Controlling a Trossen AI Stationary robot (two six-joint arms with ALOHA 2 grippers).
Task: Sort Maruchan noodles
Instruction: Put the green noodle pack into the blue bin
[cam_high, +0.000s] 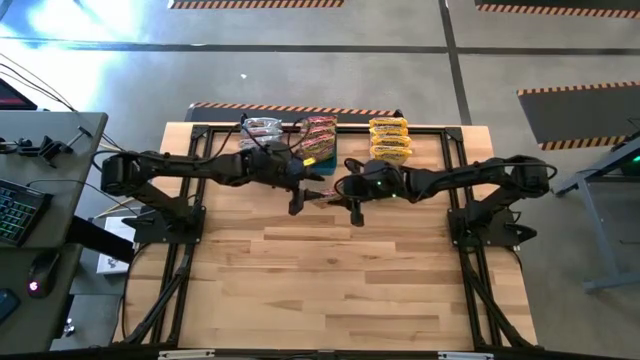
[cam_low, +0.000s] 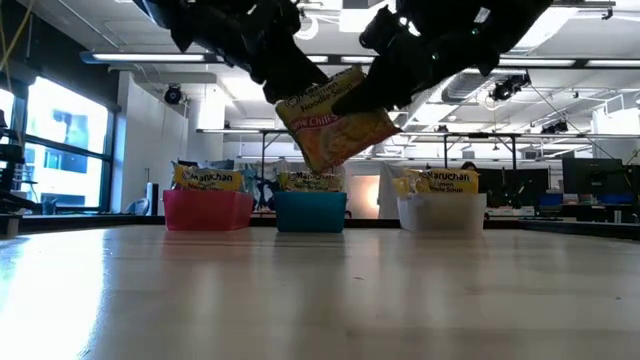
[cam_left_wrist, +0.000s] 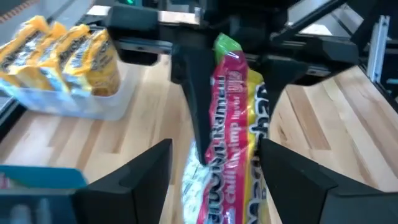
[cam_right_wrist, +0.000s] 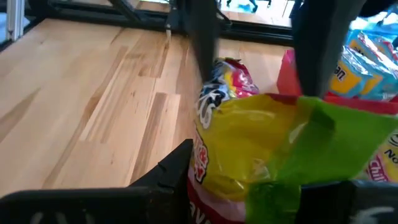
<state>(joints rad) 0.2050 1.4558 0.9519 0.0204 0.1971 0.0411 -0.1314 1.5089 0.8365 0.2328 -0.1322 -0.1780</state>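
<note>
— Where was the packet (cam_low: 335, 125)?

— Held in the air near the middle of the surface's (cam_high: 330, 280) far edge, tilted, with "Chili" legible on its yellow-and-red wrap.

— And the arms?

— Both reached inward and met there. The right claw (cam_high: 350, 196) was clamped on the packet; the left claw (cam_high: 303, 192) had its fingers open on either side of it.

— Anything readable behind?

— "Maruchan" on packets in the pink bin (cam_low: 207, 210), blue bin (cam_low: 311, 211) and clear bin (cam_low: 441, 212) along the far edge.
</note>
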